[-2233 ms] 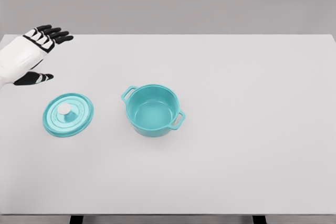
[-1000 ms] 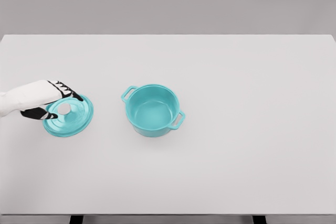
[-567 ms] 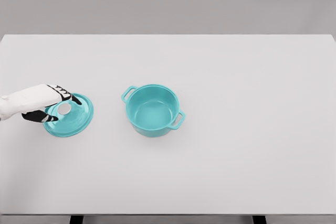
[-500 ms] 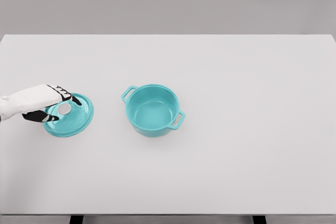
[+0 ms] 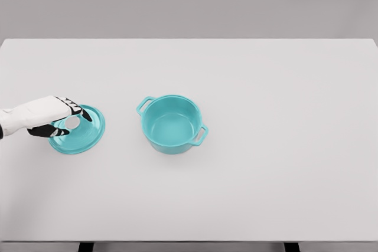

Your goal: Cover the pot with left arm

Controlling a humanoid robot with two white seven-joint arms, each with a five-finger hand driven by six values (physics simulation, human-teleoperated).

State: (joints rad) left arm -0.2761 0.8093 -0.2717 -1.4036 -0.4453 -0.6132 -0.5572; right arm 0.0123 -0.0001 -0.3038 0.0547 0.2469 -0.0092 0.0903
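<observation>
Pot (image 5: pixel 172 125) stood uncovered and upright on the white counter (image 5: pixel 266 146), its two side handles showing. Well to the pot's left lay the teal lid (image 5: pixel 80 133), tilted a little, with its pale knob (image 5: pixel 72 123) up. The left robot hand (image 5: pixel 50 119) reached in from the pot's far left, its dark fingers (image 5: pixel 80 109) open around the knob, not yet pinching it.

The pot (image 5: pixel 172 124) stood open near the middle of the table (image 5: pixel 283 116), the lid (image 5: pixel 78 130) lay flat on the table well to its left, and my left hand (image 5: pixel 50 117) reached in from the left edge, resting over the lid's near-left part and its knob (image 5: pixel 72 123)
</observation>
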